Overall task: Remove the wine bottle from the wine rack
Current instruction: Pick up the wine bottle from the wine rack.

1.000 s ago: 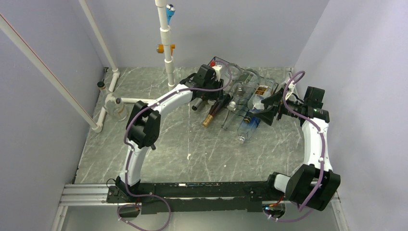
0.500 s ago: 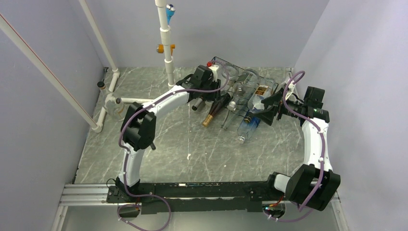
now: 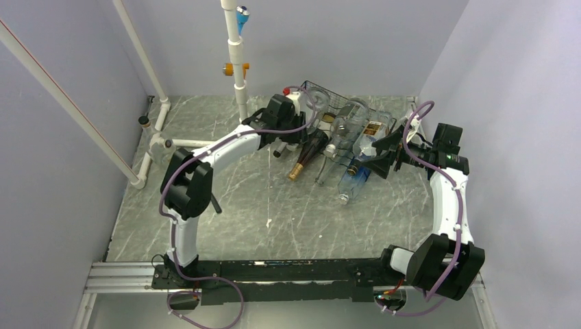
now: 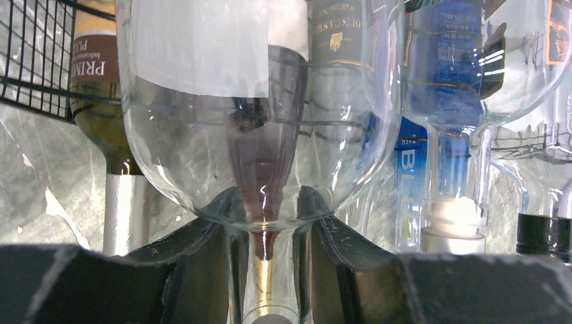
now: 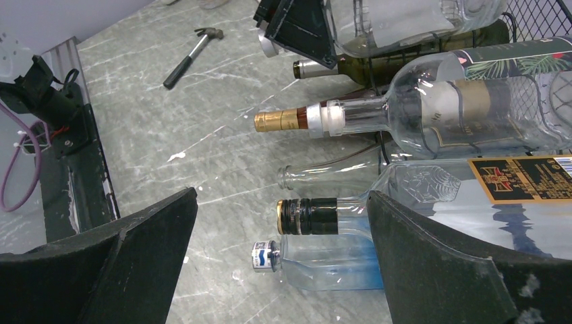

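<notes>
Two arms are reaching toward the black metal wire rack [image 3: 316,88] at the table's far side in the overhead view, with bottles lying across it. At the left wrist, the left gripper [image 4: 270,233] is clamping its fingers [image 4: 195,260] on the neck of the clear glass wine bottle with a white label [image 4: 216,135], which is lifted off the rack. At the right wrist, the right gripper [image 5: 281,196] is hanging spread wide, holding nothing. Extraction seems to be starting. The next move is calling for carrying the raised bottle further left, clear of the neighbouring bottles.
</notes>
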Controlling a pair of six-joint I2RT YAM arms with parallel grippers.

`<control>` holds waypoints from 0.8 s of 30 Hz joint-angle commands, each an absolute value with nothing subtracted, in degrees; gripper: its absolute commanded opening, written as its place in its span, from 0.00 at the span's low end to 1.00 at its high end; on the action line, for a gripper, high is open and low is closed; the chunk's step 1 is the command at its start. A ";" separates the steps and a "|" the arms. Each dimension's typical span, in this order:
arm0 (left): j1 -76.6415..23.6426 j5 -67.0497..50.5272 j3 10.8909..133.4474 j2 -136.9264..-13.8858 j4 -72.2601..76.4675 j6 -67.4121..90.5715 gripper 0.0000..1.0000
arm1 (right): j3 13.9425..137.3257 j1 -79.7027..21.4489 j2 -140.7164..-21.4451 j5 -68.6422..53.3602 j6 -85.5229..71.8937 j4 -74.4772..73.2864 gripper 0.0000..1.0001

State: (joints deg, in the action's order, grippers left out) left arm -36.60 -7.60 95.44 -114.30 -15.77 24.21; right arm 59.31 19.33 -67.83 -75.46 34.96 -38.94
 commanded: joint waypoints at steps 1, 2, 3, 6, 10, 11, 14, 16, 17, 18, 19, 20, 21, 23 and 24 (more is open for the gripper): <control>-36.30 -7.42 96.35 -104.32 -0.44 24.81 0.00 | 59.68 19.61 -67.43 -76.93 35.91 -36.47 1.00; -36.30 -7.61 95.76 -103.72 0.31 24.93 0.00 | 59.68 19.56 -67.46 -76.92 35.88 -36.46 1.00; -36.30 -7.71 94.99 -103.12 1.21 25.14 0.00 | 59.63 19.54 -67.34 -77.04 35.93 -36.40 1.00; -36.30 -7.89 92.84 -101.03 2.26 25.61 0.00 | 59.52 19.58 -67.33 -77.00 35.69 -36.23 1.00; -36.30 -8.46 90.53 -98.68 2.87 26.09 0.00 | 59.33 19.60 -67.20 -77.14 35.39 -35.87 1.00; -36.30 -8.56 90.11 -98.12 3.02 26.17 0.00 | 59.33 19.63 -67.21 -77.15 35.31 -35.74 1.00; -36.30 -9.08 88.82 -96.57 3.12 26.49 0.00 | 59.16 19.58 -67.11 -77.09 35.16 -35.60 1.00; -36.30 -9.59 88.64 -95.68 2.45 26.55 0.00 | 59.06 19.59 -66.99 -77.13 35.21 -35.51 1.00; -36.25 -9.71 88.49 -95.26 2.17 26.54 0.00 | 59.02 19.57 -66.92 -77.11 35.24 -35.51 1.00; -36.29 -9.96 88.12 -94.68 2.18 26.63 0.00 | 58.98 19.60 -66.91 -77.08 35.24 -35.51 1.00; -36.30 -10.03 87.66 -94.06 2.20 26.62 0.00 | 58.98 19.56 -66.82 -77.08 35.24 -35.46 1.00; -36.28 -10.09 87.22 -93.34 2.20 26.63 0.00 | 58.90 19.64 -66.87 -77.05 35.24 -35.43 1.00; -36.29 -10.18 86.79 -92.63 2.12 26.71 0.00 | 58.77 19.62 -66.78 -77.12 35.24 -35.34 1.00; -36.30 -10.61 85.94 -91.22 1.86 26.72 0.00 | 58.75 19.61 -66.78 -77.22 35.25 -35.33 1.00; -36.30 -10.95 85.38 -90.48 1.85 26.78 0.00 | 58.72 19.60 -66.64 -77.22 35.32 -35.33 1.00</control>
